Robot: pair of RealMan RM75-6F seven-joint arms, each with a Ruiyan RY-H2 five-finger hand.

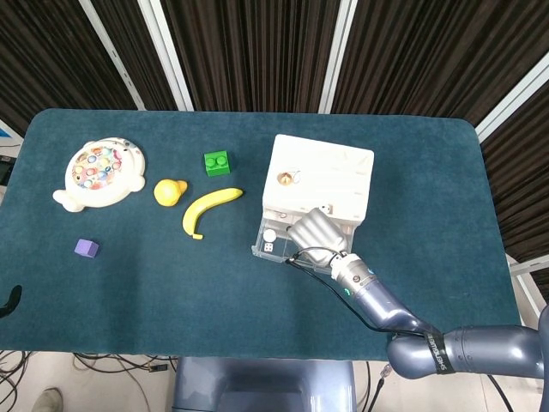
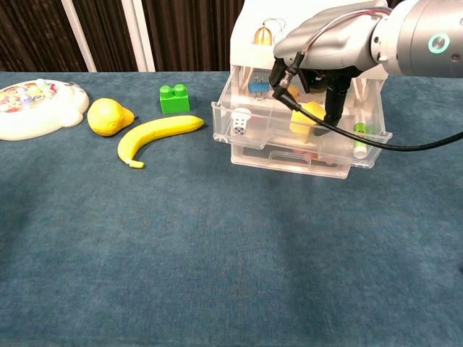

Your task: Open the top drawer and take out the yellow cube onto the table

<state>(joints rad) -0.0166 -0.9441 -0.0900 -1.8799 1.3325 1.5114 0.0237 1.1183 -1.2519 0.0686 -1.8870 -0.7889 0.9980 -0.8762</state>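
The clear plastic drawer unit with a white top (image 1: 322, 176) stands right of the middle of the dark teal cloth-covered bench (image 1: 171, 283), its top drawer (image 2: 239, 141) pulled out toward the near edge. The right hand (image 2: 325, 54) reaches down into that open drawer, its dark fingers (image 2: 335, 101) lowered around the yellow cube (image 2: 307, 116), which sits inside the drawer toward its right half; whether the fingers actually pinch the cube cannot be told. A white die (image 2: 239, 123) lies at the drawer's left end and a green marker (image 2: 359, 137) at its right end. Left of the unit lie a yellow banana (image 1: 208, 209), a yellow pear-shaped toy (image 1: 169, 191), a green building brick (image 1: 216, 162), a small purple cube (image 1: 86, 248) and a round white fishing-game toy (image 1: 99, 173). Bare cloth runs along the near edge before the drawer.
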